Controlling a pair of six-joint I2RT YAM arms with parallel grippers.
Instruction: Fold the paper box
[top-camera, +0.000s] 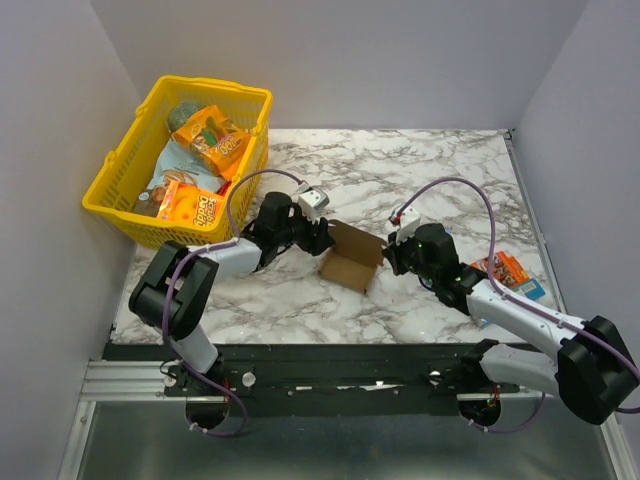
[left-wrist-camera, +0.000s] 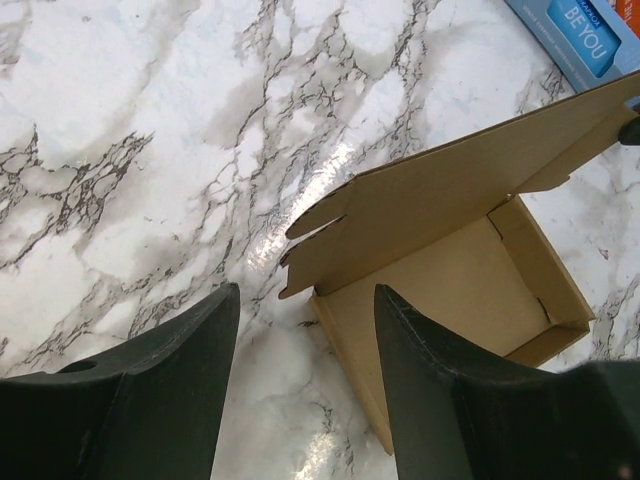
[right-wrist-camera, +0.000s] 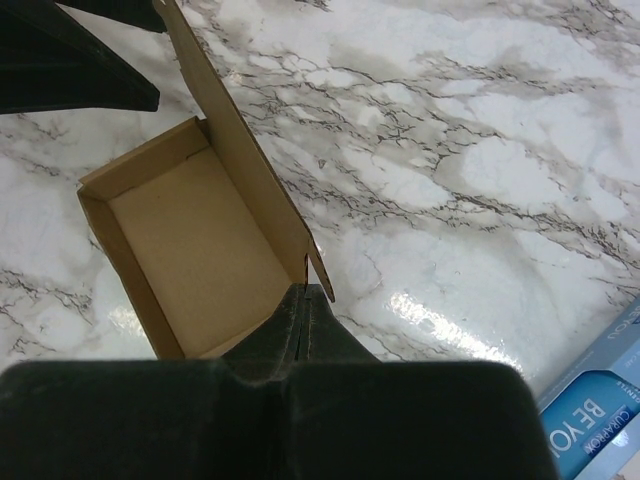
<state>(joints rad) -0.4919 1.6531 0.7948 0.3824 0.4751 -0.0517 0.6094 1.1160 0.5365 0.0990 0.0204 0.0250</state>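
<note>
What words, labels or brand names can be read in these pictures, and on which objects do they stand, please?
"BE YOU": white letters on the slim blue packet on the marble table.
"CURAPROX": smaller print on that same packet, right wrist view.
Too small to read: lettering on the orange printed snack packets in the yellow plastic basket.
No print: the plain brown cardboard paper box.
</note>
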